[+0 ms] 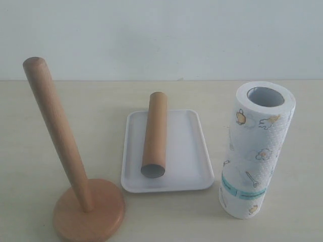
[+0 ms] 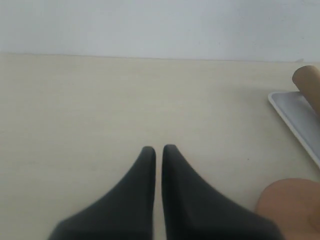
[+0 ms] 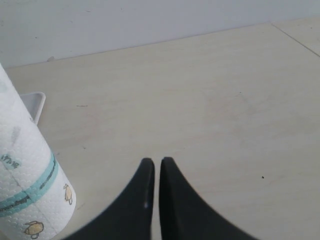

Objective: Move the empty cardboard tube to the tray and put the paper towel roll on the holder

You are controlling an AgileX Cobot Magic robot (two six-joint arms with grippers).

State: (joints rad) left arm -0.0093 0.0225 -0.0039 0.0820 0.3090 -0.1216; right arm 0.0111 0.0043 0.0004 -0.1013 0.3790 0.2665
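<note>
The empty cardboard tube (image 1: 155,135) lies lengthwise in the white tray (image 1: 191,156), its grey open end toward the front. The paper towel roll (image 1: 256,151) stands upright on the table to the right of the tray. At the front left stands the wooden holder (image 1: 60,146), bare pole on a round disc base. Neither gripper shows in the exterior view. My left gripper (image 2: 158,149) is shut and holds nothing, above bare table, with the tray's edge (image 2: 295,117), the tube's end (image 2: 309,82) and the holder's base (image 2: 290,202) to one side. My right gripper (image 3: 156,162) is shut and holds nothing, beside the roll (image 3: 27,185).
A pale wooden table (image 1: 91,111) ends at a white wall (image 1: 161,35) behind. The tray's corner (image 3: 32,102) peeks out behind the roll in the right wrist view.
</note>
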